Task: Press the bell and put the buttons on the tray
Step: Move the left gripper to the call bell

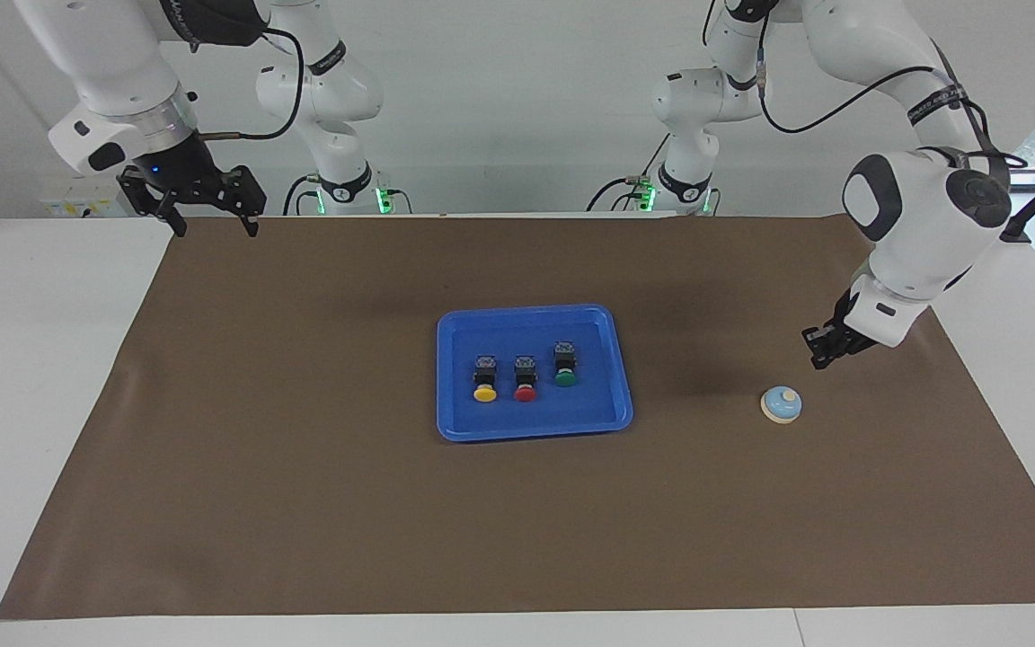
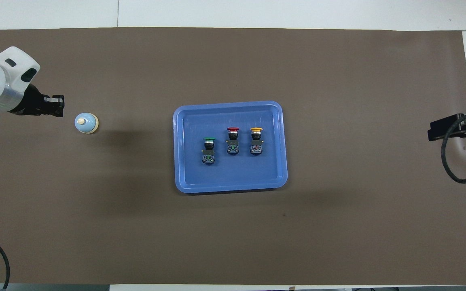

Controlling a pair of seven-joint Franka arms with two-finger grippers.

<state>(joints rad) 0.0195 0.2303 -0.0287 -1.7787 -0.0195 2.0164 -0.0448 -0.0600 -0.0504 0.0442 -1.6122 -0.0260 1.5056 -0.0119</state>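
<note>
The small light-blue bell (image 1: pixel 781 403) (image 2: pixel 86 122) with its cream knob stands on the brown mat toward the left arm's end of the table. My left gripper (image 1: pixel 816 359) (image 2: pixel 60 107) is shut with nothing in it. It hangs low over the mat just beside the bell, apart from it. The blue tray (image 1: pixel 531 311) (image 2: pixel 229 104) lies at the mat's middle. In it lie three buttons in a row: yellow (image 1: pixel 485 378) (image 2: pixel 256 140), red (image 1: pixel 525 378) (image 2: pixel 233 141) and green (image 1: pixel 564 364) (image 2: pixel 208 150). My right gripper (image 1: pixel 215 229) (image 2: pixel 433 131) waits open over the middle of the mat's edge at its own end.
The brown mat (image 1: pixel 302 467) covers most of the white table. A black cable (image 2: pixel 455 161) loops down from the right arm over the mat's edge.
</note>
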